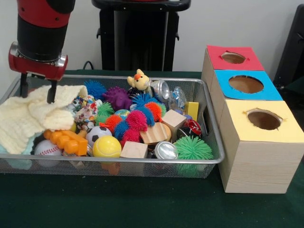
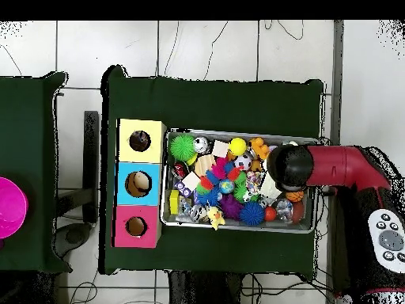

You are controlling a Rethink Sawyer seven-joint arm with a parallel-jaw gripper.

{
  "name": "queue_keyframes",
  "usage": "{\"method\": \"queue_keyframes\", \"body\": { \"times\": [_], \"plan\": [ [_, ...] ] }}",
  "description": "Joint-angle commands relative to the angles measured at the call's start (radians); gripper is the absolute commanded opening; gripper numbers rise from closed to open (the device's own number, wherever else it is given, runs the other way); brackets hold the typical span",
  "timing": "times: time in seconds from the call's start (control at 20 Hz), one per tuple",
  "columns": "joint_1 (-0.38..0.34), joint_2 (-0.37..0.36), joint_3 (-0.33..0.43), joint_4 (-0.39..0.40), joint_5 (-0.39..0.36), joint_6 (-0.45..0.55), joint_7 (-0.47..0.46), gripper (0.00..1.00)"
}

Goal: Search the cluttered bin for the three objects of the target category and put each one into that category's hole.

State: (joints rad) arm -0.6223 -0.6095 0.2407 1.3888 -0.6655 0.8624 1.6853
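Observation:
The wire mesh bin [image 1: 142, 162] sits on the green table, full of toys; it also shows in the overhead view [image 2: 237, 229]. My gripper [image 1: 37, 96] hangs open over the bin's left end, its fingertips [image 1: 50, 99] at the cream waffle cloth [image 1: 23, 121]. Two busy-print pieces [image 1: 87, 100] [image 1: 86, 115] lie just right of that cloth, close to my gripper. A third is not visible. The yellow-topped hole [image 1: 264, 119] is in the nearest wooden box, right of the bin; it also shows in the overhead view [image 2: 140, 142]. In the overhead view my arm [image 2: 316, 168] covers the gripper.
The blue-topped box [image 1: 246, 84] and the red-topped box [image 1: 233, 58] stand behind the yellow one. The bin holds spiky balls [image 1: 192, 148], a yellow ball [image 1: 107, 147], wooden blocks [image 1: 173, 118], cans [image 1: 166, 150], an orange toy [image 1: 69, 141] and a plush chick [image 1: 139, 80].

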Motion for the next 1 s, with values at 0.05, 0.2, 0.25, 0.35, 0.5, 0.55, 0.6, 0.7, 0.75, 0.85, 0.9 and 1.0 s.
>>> {"method": "queue_keyframes", "body": {
  "times": [0.05, 0.2, 0.25, 0.35, 0.5, 0.55, 0.6, 0.7, 0.75, 0.85, 0.9, 1.0],
  "plan": [
    [0.031, -0.039, 0.092, -0.010, 0.021, 0.157, -0.257, 1.00],
    [0.041, -0.066, 0.088, -0.006, 0.022, 0.187, -0.259, 1.00],
    [0.046, -0.072, 0.086, -0.009, 0.020, 0.197, -0.259, 1.00],
    [0.050, -0.093, 0.082, -0.002, 0.014, 0.207, -0.267, 1.00],
    [0.056, -0.112, 0.080, 0.002, 0.013, 0.223, -0.271, 1.00],
    [0.057, -0.114, 0.082, 0.000, 0.015, 0.229, -0.270, 1.00],
    [0.059, -0.112, 0.085, -0.001, 0.018, 0.231, -0.266, 1.00],
    [0.057, -0.111, 0.089, 0.010, 0.023, 0.221, -0.252, 1.00],
    [0.054, -0.112, 0.088, 0.026, 0.024, 0.205, -0.240, 1.00],
    [0.048, -0.102, 0.092, 0.046, 0.026, 0.172, -0.219, 1.00],
    [0.044, -0.095, 0.096, 0.056, 0.028, 0.152, -0.209, 1.00],
    [0.037, -0.082, 0.100, 0.075, 0.036, 0.120, -0.185, 1.00]
  ]
}}
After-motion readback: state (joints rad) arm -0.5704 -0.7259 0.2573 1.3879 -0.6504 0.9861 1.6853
